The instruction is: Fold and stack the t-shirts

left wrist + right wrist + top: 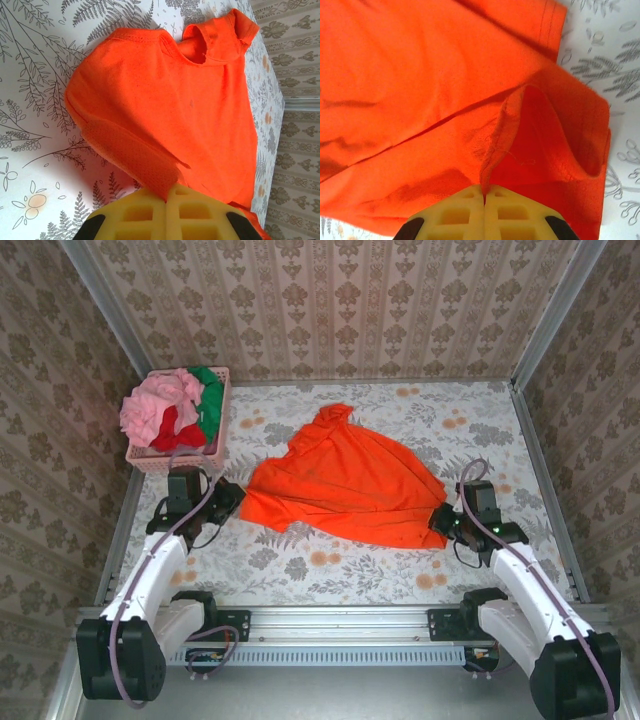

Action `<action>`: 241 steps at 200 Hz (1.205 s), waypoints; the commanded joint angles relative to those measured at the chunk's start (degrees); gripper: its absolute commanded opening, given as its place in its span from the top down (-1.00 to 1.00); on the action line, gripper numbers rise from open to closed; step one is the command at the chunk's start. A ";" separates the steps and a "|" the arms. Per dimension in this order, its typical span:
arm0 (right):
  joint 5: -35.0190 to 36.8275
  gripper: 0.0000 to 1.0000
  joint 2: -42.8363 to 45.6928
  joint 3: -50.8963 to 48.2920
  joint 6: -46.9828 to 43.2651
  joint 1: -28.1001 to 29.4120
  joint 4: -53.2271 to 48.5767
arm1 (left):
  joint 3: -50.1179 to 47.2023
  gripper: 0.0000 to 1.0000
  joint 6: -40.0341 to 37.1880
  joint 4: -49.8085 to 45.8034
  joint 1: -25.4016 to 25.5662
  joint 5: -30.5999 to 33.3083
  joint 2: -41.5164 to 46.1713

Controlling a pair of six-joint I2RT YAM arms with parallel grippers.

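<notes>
Evidently the orange t-shirt [345,480] lies between left end effector [238,498] and right end effector [440,523], both pinching it.

Spread t-shirt [345,480] between left hand [232,499] and right hand [440,523]; basket [180,463] behind left hand.

overhead camera looks down; close wrist cameras share orange shirt [200,100].

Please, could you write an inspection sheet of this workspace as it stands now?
Surface: floral table, flat.
Job's things: orange t-shirt spread out, unfolded; pink shirt, red shirt, green shirt heaped in the pink basket.
Clutter: nothing seen.
Grippers: left gripper and right gripper both shut on the orange t-shirt's edge.
Cables: cables trail behind both grippers.
Surroundings: patterned walls on three sides.
</notes>
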State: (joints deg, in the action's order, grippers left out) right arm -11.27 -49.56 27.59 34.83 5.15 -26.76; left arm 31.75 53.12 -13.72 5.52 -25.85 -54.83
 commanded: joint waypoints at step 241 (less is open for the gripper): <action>12.04 1.00 -4.61 67.07 -15.66 6.88 -19.48 | 51.60 1.00 -11.29 -8.09 -7.66 1.92 -3.17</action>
State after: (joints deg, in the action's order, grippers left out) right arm -1.63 -52.45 85.65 25.87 12.36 -42.89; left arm 75.68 45.30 -21.30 -1.65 -24.84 -57.34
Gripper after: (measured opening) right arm 0.047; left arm 0.047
